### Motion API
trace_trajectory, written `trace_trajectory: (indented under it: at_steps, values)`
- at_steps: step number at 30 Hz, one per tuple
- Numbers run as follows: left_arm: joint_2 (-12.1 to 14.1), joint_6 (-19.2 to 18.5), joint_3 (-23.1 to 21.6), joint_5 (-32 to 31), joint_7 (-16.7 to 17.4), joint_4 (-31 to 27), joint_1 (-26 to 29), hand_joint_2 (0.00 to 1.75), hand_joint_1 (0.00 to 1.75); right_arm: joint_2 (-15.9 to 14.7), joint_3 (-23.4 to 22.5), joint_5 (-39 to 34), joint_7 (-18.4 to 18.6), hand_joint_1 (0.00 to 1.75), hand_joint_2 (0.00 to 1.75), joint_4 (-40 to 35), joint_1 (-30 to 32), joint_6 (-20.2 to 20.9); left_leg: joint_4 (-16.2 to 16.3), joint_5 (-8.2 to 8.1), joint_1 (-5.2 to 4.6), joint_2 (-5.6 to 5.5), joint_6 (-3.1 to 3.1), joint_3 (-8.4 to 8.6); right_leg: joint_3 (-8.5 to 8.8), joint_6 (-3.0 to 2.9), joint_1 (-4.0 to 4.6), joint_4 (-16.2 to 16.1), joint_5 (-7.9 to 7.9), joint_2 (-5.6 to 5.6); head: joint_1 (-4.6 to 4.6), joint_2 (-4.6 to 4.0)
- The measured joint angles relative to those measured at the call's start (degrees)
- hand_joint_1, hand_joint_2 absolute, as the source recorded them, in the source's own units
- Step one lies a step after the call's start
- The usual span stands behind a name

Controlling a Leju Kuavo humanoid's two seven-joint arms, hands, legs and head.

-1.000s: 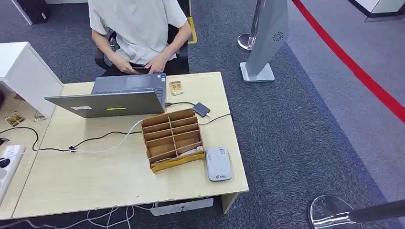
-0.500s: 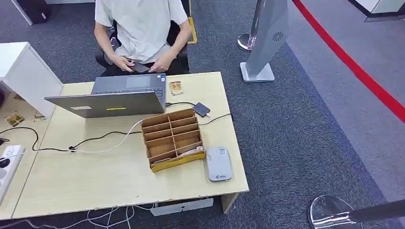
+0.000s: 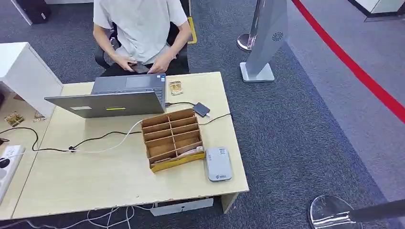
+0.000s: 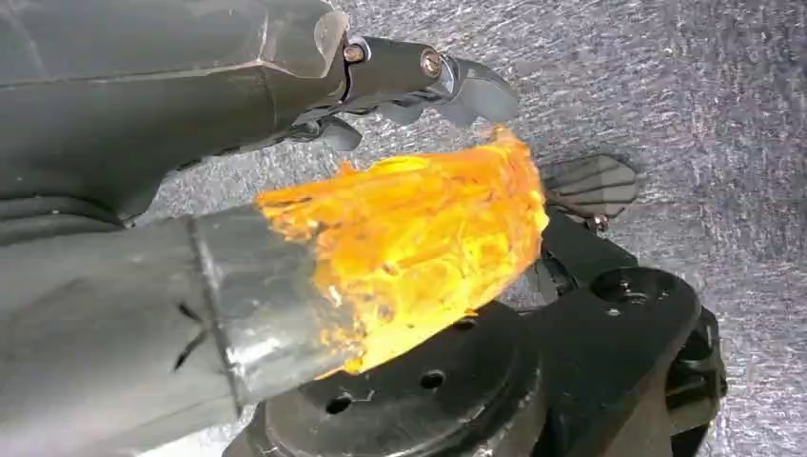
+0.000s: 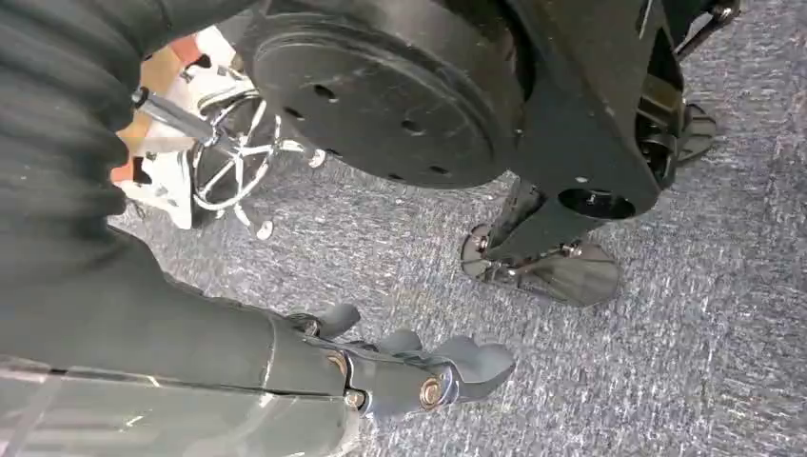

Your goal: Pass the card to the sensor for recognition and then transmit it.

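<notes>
Desk (image 3: 95, 186), pale wood, fills the left and middle of your head view; from left to right on it you see a power strip (image 3: 7, 164) at the edge, an open grey laptop (image 3: 112, 98) with a person (image 3: 138, 28) seated behind it, and a wooden divider box (image 3: 173, 140). A pale card (image 3: 190, 152) lies in the box's nearest slot. Just right of the box lies the grey sensor (image 3: 218, 163), flat, near the desk's right edge. Your left hand (image 4: 419, 81) and right hand (image 5: 419, 371) hang over carpet, fingers loosely extended, holding nothing.
</notes>
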Motion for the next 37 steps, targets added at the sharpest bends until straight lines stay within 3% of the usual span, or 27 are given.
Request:
trace_trajectory:
  at_steps: [4, 7, 9, 10, 11, 13, 14, 15, 16, 17, 18, 19, 20, 22, 23, 24, 25, 28, 31, 34, 35, 37]
  values:
    - [0.07, -0.02, 0.00, 0.00, -0.24, -3.63, -2.53, 0.00, 0.00, 0.00, -0.07, -0.15, -0.22, 0.00, 1.75, 2.56, 2.58, 0.02, 0.58, -0.51, -0.13, 0.25, 0.40, -0.04, 0.12, 0.27, -0.09, 0.00, -0.14, 0.22, 0.02, 0.00]
    - [0.13, 0.00, 0.00, 0.00, -0.35, -7.24, -5.31, 0.00, 0.00, 0.00, -0.50, -0.22, -0.81, 0.00, 1.75, 5.25, 3.32, -0.09, 1.18, -1.14, -0.28, 1.03, 0.93, -0.04, 0.17, 0.68, -0.19, -0.20, -0.13, 0.97, 0.02, 0.00]
    - [0.15, -0.02, -0.02, 0.00, -0.37, -9.93, -7.38, 0.00, 0.00, -0.04, -0.50, 0.02, -0.33, 0.00, 1.75, 8.11, 5.35, -0.04, 0.58, -1.11, -0.45, 0.64, 1.49, 0.15, 1.15, 1.48, -0.25, -0.91, -0.29, 0.64, 0.04, 0.00]
    - [0.22, 0.00, -0.02, -0.13, -0.33, -11.08, -7.40, 0.00, 0.00, -0.07, -0.50, 0.02, -0.11, 0.00, 1.75, 8.66, 6.95, 0.02, -0.15, -0.88, 0.09, 0.37, 1.85, 0.81, 1.32, 1.32, -0.37, 0.14, -0.83, -0.08, 0.29, 0.00]
    - [0.11, -0.20, -0.07, -0.26, -0.22, -11.91, -7.19, 0.00, 0.00, -0.20, -0.50, 0.02, -0.18, 0.00, 1.75, 9.90, 8.15, 0.02, -0.35, -0.95, -0.03, 0.31, 2.11, 1.02, -0.53, 0.88, -0.15, 3.28, -2.37, -0.69, 0.41, 0.00]
    - [0.22, -0.31, -0.09, -0.44, 0.07, -13.27, -6.74, 0.00, 0.00, -0.17, -0.48, 0.04, 0.02, 0.00, 1.75, 11.91, 9.67, 0.04, -0.16, -1.13, -0.35, 0.32, 2.52, 0.59, -7.53, 0.47, 0.39, 14.60, -7.49, -0.95, 0.61, 0.00]
    - [0.15, -0.33, -0.09, -0.42, 0.35, -13.64, -6.61, 0.00, 0.00, -0.20, -0.48, 0.02, 0.07, 0.00, 1.75, 12.39, 10.14, 0.02, 0.04, -1.24, -0.55, 0.24, 2.67, 0.40, -10.56, 0.39, 0.54, 19.32, -8.95, -0.96, 0.57, 0.00]
    - [0.09, -0.33, -0.09, -0.42, 0.46, -13.74, -6.51, 0.00, 0.00, -0.28, -0.48, 0.02, 0.04, 0.00, 1.75, 12.63, 10.29, 0.00, 0.26, -1.42, -0.67, 0.00, 2.68, 0.34, -12.57, 0.18, 0.74, 21.70, -8.66, -0.95, 0.61, 0.00]
    - [0.07, -0.33, -0.07, -0.39, 0.48, -13.72, -6.27, 0.00, 0.00, -0.35, -0.48, 0.02, 0.04, 0.00, 1.75, 12.63, 10.09, -0.02, 0.39, -1.58, -0.67, -0.14, 2.59, 0.46, -12.71, -0.05, 0.94, 20.74, -6.88, -0.96, 0.61, 0.00]
    - [0.04, -0.33, -0.09, -0.22, 0.24, -13.64, -5.89, 0.00, 0.00, -0.37, -0.48, 0.02, 0.02, 0.00, 1.75, 12.35, 9.46, 0.00, 0.51, -1.77, -0.65, -0.41, 2.39, 0.65, -11.46, -0.40, 1.09, 17.00, -3.90, -1.05, 0.63, 0.00]
    - [-0.04, -0.33, -0.07, -0.02, 0.05, -13.24, -5.60, 0.00, 0.00, -0.42, -0.48, 0.02, -0.02, 0.00, 1.75, 11.37, 8.64, -0.04, 0.56, -1.96, -0.65, -0.57, 2.12, 0.97, -8.82, -0.75, 1.10, 10.92, -0.47, -1.26, 0.66, 0.00]
    - [-0.19, -0.33, -0.11, -0.02, 0.04, -12.05, -4.83, 0.00, 0.00, -0.42, -0.48, 0.04, -0.02, 0.00, 1.75, 10.04, 7.37, -0.04, 0.60, -2.17, -0.67, -0.60, 1.82, 1.31, -6.24, -1.17, 1.19, 5.41, 1.90, -1.64, 0.68, 0.00]
    - [-0.15, -0.31, -0.09, 0.00, 0.04, -10.68, -3.95, 0.00, 0.00, -0.42, -0.48, 0.02, -0.02, 0.00, 1.75, 8.54, 5.57, -0.02, 0.58, -2.51, -1.20, -0.38, 1.32, 0.95, -5.49, -1.33, 1.54, 4.21, 1.78, -1.96, 0.59, 0.00]
    - [0.02, -0.31, -0.07, 0.11, 0.04, -7.31, -1.55, 0.00, 0.00, -0.39, -0.48, 0.04, -0.18, 0.00, 1.75, 4.86, 2.22, 0.00, 0.36, -2.77, -1.09, 0.07, 0.51, 1.53, -5.50, -2.04, 1.68, 4.10, 1.84, -1.47, 0.35, 0.00]
    - [0.02, -0.33, -0.09, 0.11, 0.13, -5.06, -0.49, 0.00, 0.00, -0.35, -0.17, 0.68, 0.20, 0.00, 1.75, 2.79, 1.56, 0.39, 0.60, -2.89, -1.07, 0.15, 0.38, 2.53, -5.54, -2.10, 1.57, 3.73, 1.93, -0.95, 0.11, 0.00]
    - [0.02, -0.31, -0.09, 0.09, 0.18, -3.58, 0.79, 0.00, 0.00, -0.22, -0.02, 0.68, 0.07, 0.00, 1.75, 1.55, 1.89, 0.57, 0.60, -2.82, -1.07, 0.23, 1.75, 2.79, -5.19, -1.81, 1.61, 3.70, 1.83, -0.96, 0.15, 0.00]
    - [0.00, -0.33, -0.09, 0.02, 0.16, -3.47, 2.35, 0.00, 0.00, -0.26, -0.15, 0.29, 0.00, 0.00, 1.75, 1.44, 1.52, -0.06, 0.64, -2.90, -0.94, 0.22, 2.10, 2.77, -5.27, -1.87, 1.78, 3.71, 1.82, -1.09, 0.15, 0.00]
    - [0.07, -0.35, -0.09, -0.02, 0.09, -3.08, 2.25, 0.00, 0.00, -0.31, -0.24, 0.17, -0.02, 0.00, 1.75, 0.74, 0.11, 0.02, 0.12, -2.75, -0.83, 0.34, 2.03, 2.86, -5.21, -2.37, 1.98, 3.83, 1.74, -1.12, 0.09, 0.00]
    - [0.11, -0.33, -0.11, 0.04, 0.07, -2.88, 1.59, 0.00, 0.00, -0.28, -0.24, 0.07, -0.02, 0.00, 1.75, 0.22, -0.31, 0.02, -0.36, -2.96, -0.86, 0.61, 1.41, 3.51, -4.86, -2.81, 1.99, 3.96, 1.45, -0.99, 0.04, 0.00]
    - [0.07, -0.33, -0.11, 0.07, 0.07, -2.77, 1.50, 0.00, 0.00, -0.28, -0.24, 0.00, -0.02, 0.00, 1.75, 0.00, -0.33, 0.00, -0.39, -3.14, -0.83, 0.87, 0.35, 3.65, -4.89, -3.00, 2.05, 4.14, 1.28, -0.83, 0.09, 0.00]
    - [0.04, -0.33, -0.11, 0.07, 0.07, -2.75, 1.50, 1.75, 0.00, -0.28, -0.24, 0.00, -0.02, 0.00, 1.75, -0.09, -0.33, 0.02, -0.39, -3.20, -0.83, 0.91, 0.15, 3.65, -4.88, -3.03, 2.06, 4.14, 1.22, -0.83, 0.07, 0.00]
    - [0.04, -0.33, -0.11, 0.07, 0.07, -2.75, 1.47, 1.75, 0.00, -0.28, -0.26, -0.02, -0.04, 0.00, 1.75, -0.22, -0.37, 0.00, -0.38, -3.26, -0.83, 0.92, 0.04, 3.64, -4.85, -3.06, 2.11, 4.14, 1.15, -0.82, 0.11, 0.00]
